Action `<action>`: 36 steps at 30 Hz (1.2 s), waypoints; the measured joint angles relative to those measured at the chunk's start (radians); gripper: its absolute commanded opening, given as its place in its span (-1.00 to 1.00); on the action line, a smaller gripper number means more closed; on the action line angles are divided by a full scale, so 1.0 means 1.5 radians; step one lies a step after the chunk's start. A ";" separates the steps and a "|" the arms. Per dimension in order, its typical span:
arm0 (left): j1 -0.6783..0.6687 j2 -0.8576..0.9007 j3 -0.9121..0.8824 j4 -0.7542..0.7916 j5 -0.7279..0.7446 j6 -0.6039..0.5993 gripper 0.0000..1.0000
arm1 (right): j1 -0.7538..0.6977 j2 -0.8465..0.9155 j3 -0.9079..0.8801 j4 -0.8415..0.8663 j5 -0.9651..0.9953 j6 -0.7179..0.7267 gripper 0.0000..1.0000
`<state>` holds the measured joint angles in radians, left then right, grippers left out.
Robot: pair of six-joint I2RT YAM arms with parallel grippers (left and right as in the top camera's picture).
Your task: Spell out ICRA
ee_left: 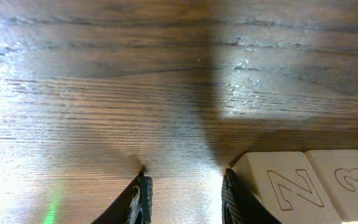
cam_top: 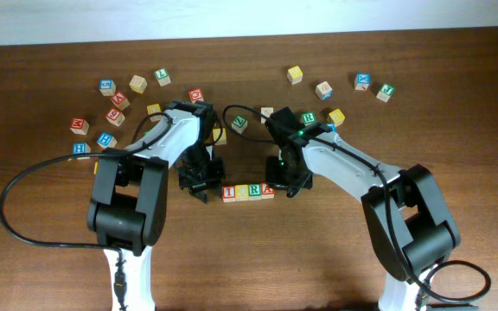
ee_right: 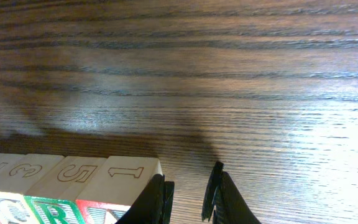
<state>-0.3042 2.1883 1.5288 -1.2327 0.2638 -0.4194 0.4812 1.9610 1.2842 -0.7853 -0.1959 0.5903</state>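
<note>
i note the icra cubes (cam_top: 249,191) in a touching row on the table (cam_top: 249,268), between left gripper (ee_left: 186,177), jaws apart and empty, and right gripper (ee_right: 190,175), narrowly apart, empty.

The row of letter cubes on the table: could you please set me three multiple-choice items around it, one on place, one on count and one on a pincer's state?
1. Where does the row of cubes lie?
A. Between the left pincer and the right pincer
B. At the table's far edge
C. On top of an arm

2. How many cubes form the row?
A. Two
B. Four
C. Six

3. How is the left pincer?
A. Shut on a cube
B. Out of view
C. Open, bare wood between its fingers

Answers:
1 A: the overhead view shows a pincer at each end of the row.
2 B: the right wrist view shows four top faces side by side.
3 C: the left wrist view shows its fingers apart, the end cube outside them.
</note>
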 measured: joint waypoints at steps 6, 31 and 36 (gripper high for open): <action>0.000 0.000 0.000 -0.009 -0.033 -0.001 -0.43 | 0.000 0.000 0.000 -0.005 0.011 -0.001 -0.69; 0.064 -0.349 0.139 -0.151 -0.132 0.002 0.98 | -0.093 -0.409 0.258 -0.596 0.088 -0.094 0.97; 0.048 -0.443 0.113 -0.180 -0.135 0.001 0.98 | -0.093 -0.625 0.229 -0.605 0.104 -0.094 0.97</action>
<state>-0.2317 1.5242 1.6985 -1.5028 0.0616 -0.4183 0.3416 1.0241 1.6283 -1.6928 -0.0406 0.4492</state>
